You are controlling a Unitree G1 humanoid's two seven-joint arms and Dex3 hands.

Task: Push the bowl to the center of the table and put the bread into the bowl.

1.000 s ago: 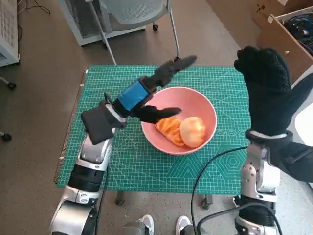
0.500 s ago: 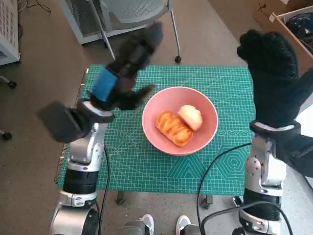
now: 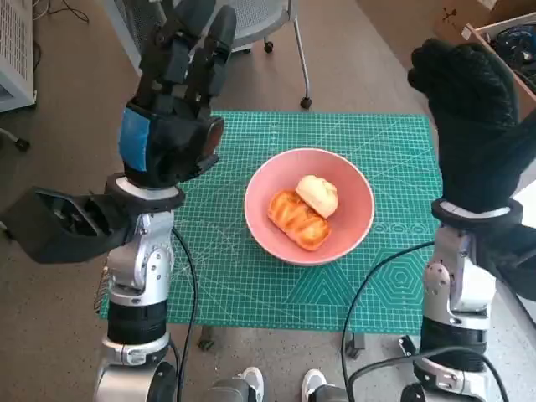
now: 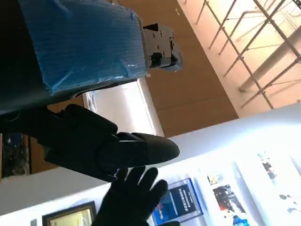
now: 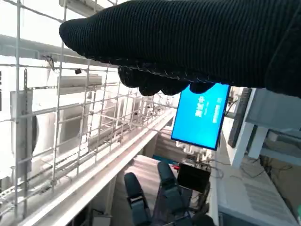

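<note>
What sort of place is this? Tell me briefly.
Probably an office or robotics lab: a green cutting mat covers the small table, a wheeled office chair stands behind it, and the right wrist view shows a blue screen over a desk.

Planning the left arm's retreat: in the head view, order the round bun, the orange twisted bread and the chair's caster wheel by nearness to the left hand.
From the left hand, raised over the table's left edge:
1. Orange twisted bread, in the pink bowl, on its left side.
2. Round bun, just right of it; nearly a tie.
3. Caster wheel, on the floor beyond the far edge; close in the picture, but really farthest, well below the hand.
</note>
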